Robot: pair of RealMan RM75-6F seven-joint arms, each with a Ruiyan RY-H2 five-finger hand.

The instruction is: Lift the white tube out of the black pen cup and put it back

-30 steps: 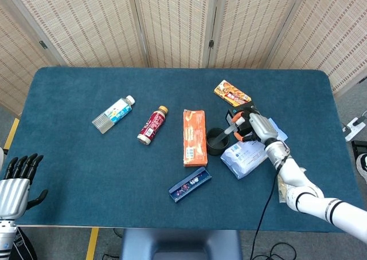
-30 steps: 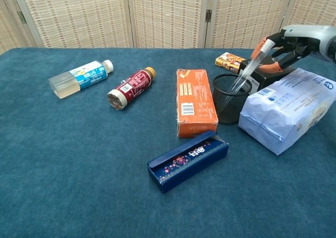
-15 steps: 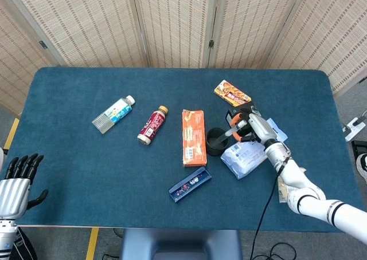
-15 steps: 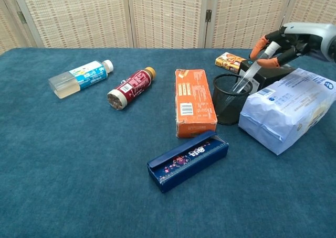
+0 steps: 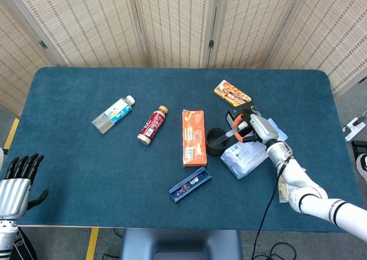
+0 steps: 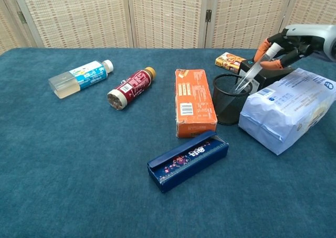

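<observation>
The black mesh pen cup point(image 6: 230, 99) point(image 5: 217, 141) stands right of the orange box. A thin white tube point(image 6: 255, 69) point(image 5: 231, 132) leans out of it toward the right, its lower end inside the cup. My right hand point(image 6: 286, 44) point(image 5: 254, 129) pinches the tube's upper end between orange-tipped fingers, above the cup's right rim. My left hand point(image 5: 15, 178) hangs open at the lower left over the table's left edge, holding nothing.
An orange box point(image 6: 193, 100), a dark blue case point(image 6: 188, 160), a white bag point(image 6: 292, 109), a black box point(image 6: 265, 74), a snack pack point(image 6: 229, 61), a red bottle point(image 6: 130, 87) and a clear bottle point(image 6: 80, 77) lie on the blue table point(image 6: 79, 170).
My right hand shifted slightly right and back with the tube, which still leans in the cup. The orange box nudged a little. The left hand has not moved.
</observation>
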